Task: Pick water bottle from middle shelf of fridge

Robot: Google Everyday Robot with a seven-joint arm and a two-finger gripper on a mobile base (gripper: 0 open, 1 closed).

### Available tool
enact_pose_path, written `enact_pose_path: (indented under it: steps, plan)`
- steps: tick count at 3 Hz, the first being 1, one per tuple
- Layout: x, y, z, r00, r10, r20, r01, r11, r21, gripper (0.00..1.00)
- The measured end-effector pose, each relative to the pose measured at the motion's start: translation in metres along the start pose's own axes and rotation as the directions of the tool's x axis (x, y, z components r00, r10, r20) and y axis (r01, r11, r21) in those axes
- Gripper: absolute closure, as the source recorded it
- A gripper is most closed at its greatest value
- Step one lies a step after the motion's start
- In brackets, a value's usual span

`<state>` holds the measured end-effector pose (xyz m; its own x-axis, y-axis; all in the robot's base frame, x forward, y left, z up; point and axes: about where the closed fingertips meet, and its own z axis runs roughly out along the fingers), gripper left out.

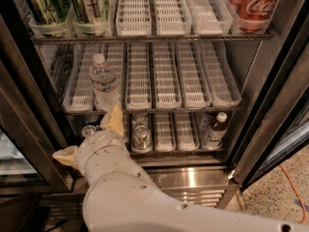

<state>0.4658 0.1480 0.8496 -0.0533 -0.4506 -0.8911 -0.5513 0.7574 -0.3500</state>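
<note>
At the front of the middle shelf (166,81) of the fridge (193,178), in the second lane from the left, stands the water bottle (104,83). It is upright, white cap uppermost, with its base near the front lip of its tray. Note that the slotted lanes run front to back, so stock placed at the door edge is within your reach.

Below and just in front of the bottle you see the gripper (90,138), carried on the pale arm (130,197) that rises from the lower edge of the view. Its jaws stand spread apart. One tan finger (115,121) points up towards the bottle's base and overlaps the shelf's front wire. The other finger (65,156) lies out to the left, by the door frame. Neither touches the bottle.

Judged from this pose, the wide spread serves to admit the ribbed body, and you would need to raise the wrist to bottle height before closing. The green cans (63,4) above, the cola cans (256,4) at upper right, and the small cans (140,134) and dark bottle (215,129) below are not the target.
</note>
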Motion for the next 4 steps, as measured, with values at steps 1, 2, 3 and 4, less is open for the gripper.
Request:
enact_pose_path:
  steps: [1,2,3,4]
  plan:
    - [-0.003,-0.002,0.004,1.0,0.012,0.017,-0.012,0.9997,0.019,0.0]
    - [-0.013,-0.006,0.017,0.997,0.043,0.067,-0.046,0.9979,0.046,0.0]
    - [-0.024,-0.016,0.033,0.99,0.049,0.135,-0.061,0.9943,0.088,0.0]
    - [-0.028,-0.038,0.044,0.98,0.053,0.192,-0.083,0.9844,0.155,0.0]
